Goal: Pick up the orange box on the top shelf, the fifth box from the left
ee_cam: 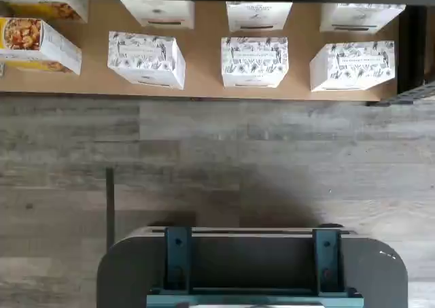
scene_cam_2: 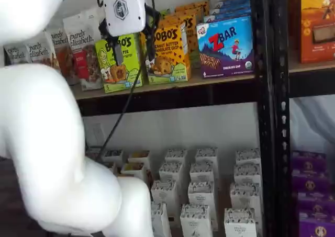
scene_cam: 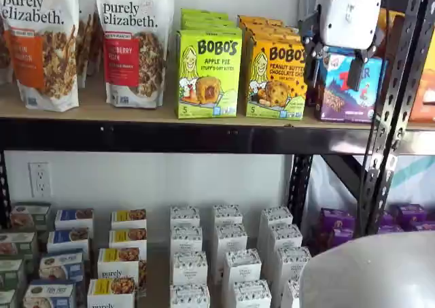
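The end effector (scene_cam_2: 132, 44) (white body, two black fingers) hangs in front of the top shelf (scene_cam: 156, 135), fingers spread wide with nothing between them. The orange box (scene_cam: 275, 79) stands upright on the surface behind and slightly below the fingers, beside a lime-green carton (scene_cam: 208, 73) and a ZBar box (scene_cam_2: 226, 47)

Gripper (scene_cam_2: 132, 47) hanging fingers-down from a white body (scene_cam_2: 123, 8) in both shelf views; two black fingers (scene_cam_2: 117, 53) spread with a plain gap between them, nothing held; cable trailing below the fingers; bulky white arm (scene_cam_2: 47, 143) low and to one side of the fingers, nearer the camera.
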Controlling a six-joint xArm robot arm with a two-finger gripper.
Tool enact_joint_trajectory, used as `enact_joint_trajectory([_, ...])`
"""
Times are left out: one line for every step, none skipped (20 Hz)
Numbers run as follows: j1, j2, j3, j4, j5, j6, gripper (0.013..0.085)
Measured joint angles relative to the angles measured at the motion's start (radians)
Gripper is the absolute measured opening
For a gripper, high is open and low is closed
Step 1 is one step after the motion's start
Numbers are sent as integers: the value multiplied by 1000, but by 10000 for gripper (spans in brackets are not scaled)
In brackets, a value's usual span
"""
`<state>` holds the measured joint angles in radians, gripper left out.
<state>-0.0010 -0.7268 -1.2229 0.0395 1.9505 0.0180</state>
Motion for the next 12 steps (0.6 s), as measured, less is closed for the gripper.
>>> enact_joint_trajectory([-4, -3, 3, 5, -6, -2, 850])
enact_joint_trajectory([-10, -8, 8, 13, -14, -5, 850])
enact_joint_trajectory([-13, -11, 10, 15, -19, -7, 850])
enact_joint_trajectory([-14, -12, 11, 15, -21, -8, 850])
enact_joint_trajectory([-13, -12, 10, 12, -21, -8, 850])
enact_joint_trajectory([-11, -11, 10, 8, -21, -9, 850])
enact_joint_trajectory([-9, -11, 9, 3, -23, -8, 850])
enact_joint_trajectory([-4, -12, 10, -5, -26, -7, 850])
enact_joint_trajectory([0, -13, 12, -13, -31, -5, 850])
enact_joint_trajectory([8, -14, 14, -25, -39, -2, 850])
enact_joint_trajectory([15, -15, 18, -38, -54, 1, 850])
enact_joint_trajectory([16, -16, 20, -44, -68, 1, 850])
